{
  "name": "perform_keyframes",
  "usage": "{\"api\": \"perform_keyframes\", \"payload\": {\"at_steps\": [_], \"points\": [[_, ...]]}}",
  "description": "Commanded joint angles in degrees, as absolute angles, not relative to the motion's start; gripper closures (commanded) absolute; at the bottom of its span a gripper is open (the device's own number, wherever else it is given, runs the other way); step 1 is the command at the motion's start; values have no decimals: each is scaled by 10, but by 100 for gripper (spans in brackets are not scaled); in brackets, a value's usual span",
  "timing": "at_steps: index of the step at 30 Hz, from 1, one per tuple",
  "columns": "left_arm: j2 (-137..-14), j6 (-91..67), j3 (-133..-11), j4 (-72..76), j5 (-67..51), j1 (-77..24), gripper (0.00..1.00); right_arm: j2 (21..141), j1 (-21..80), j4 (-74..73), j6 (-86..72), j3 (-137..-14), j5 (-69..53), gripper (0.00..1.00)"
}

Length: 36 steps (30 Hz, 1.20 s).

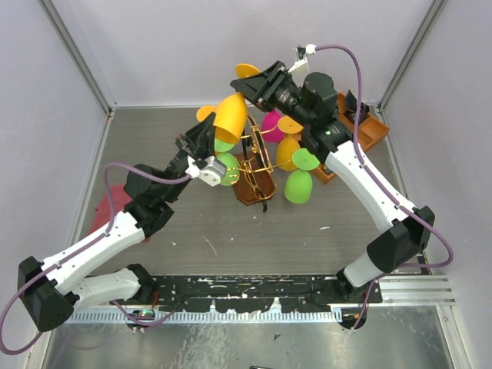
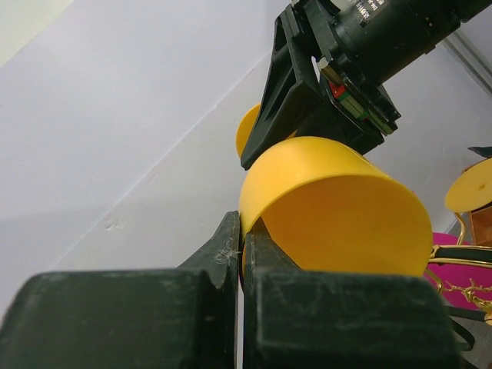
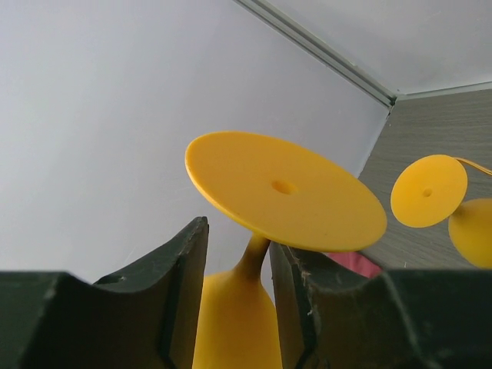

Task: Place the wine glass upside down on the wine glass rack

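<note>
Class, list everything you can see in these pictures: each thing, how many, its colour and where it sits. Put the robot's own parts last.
yellow plastic wine glass: one, yellow, held in the air over the rack
bottle-shaped wooden wine glass rack with wire arms: one, dark brown and gold, mid-table
second yellow glass: one, yellow, right of the rack
green glasses: at least two, green, either side of the rack
pink glass: one, pink, behind the rack
orange tray: one, orange, back right
red flat item: one, red, far left
left arm's fingers: two, black, shut on the held glass's rim
right arm's fingers: two, black, open around its stem
</note>
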State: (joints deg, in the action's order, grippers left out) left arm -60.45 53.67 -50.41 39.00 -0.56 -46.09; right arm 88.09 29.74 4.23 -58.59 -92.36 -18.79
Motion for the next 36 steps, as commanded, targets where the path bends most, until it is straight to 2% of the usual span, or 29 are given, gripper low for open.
{"api": "perform_keyframes", "payload": {"at_steps": [1, 13, 15, 19, 22, 33, 36], "points": [[-611, 540, -490, 390, -10, -474, 100, 843, 305, 80, -589, -930, -178, 57], [-618, 565, -491, 413, 12, -488, 100, 825, 306, 34, -598, -912, -129, 58], [-620, 562, -492, 423, 13, -489, 100, 827, 306, 34, -608, -911, -131, 55], [-626, 557, -495, 444, 15, -494, 100, 834, 305, 42, -637, -910, -140, 42], [-629, 558, -498, 457, 19, -495, 100, 834, 306, 49, -661, -900, -141, 37], [-638, 558, -506, 487, 44, -495, 100, 813, 305, 51, -675, -878, -122, 38], [-638, 560, -506, 488, 50, -495, 100, 804, 305, 50, -672, -872, -112, 41]]}}
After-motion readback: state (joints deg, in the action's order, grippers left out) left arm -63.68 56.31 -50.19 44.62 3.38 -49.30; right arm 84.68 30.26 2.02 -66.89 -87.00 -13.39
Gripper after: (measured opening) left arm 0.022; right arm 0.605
